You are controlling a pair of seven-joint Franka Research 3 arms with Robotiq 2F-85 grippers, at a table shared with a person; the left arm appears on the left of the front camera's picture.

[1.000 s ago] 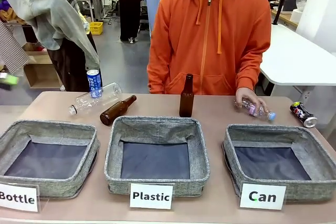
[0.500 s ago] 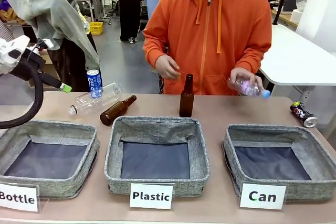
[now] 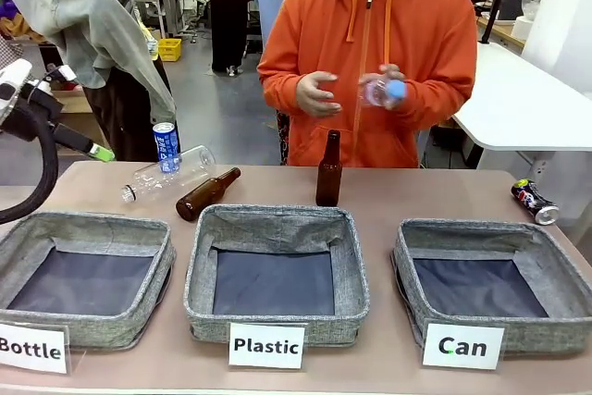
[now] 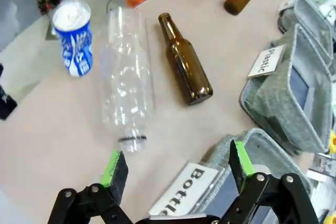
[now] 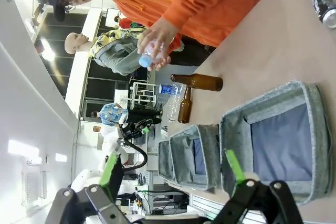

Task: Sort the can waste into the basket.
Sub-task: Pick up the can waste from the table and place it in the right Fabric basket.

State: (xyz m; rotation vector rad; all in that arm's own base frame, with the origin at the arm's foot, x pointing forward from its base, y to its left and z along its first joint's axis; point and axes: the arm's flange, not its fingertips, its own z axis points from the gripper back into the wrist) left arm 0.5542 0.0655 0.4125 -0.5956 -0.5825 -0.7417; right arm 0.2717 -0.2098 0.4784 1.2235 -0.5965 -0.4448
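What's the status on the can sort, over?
Left gripper, right gripper open, empty. Blue can upright, crushed can lying, neither in basket. Clear bottle lies beside blue can.

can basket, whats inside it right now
Nothing visible inside the Can basket, just its bare dark floor. The near wall hides the strip of floor right behind it.

Front faces person [image 3: 370, 43] over table [image 3: 388, 196]; right wrist shares basket [image 3: 481, 229].

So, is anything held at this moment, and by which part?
The left gripper and right gripper are open, empty. The person's hand grips the small clear blue-capped plastic bottle around its body.
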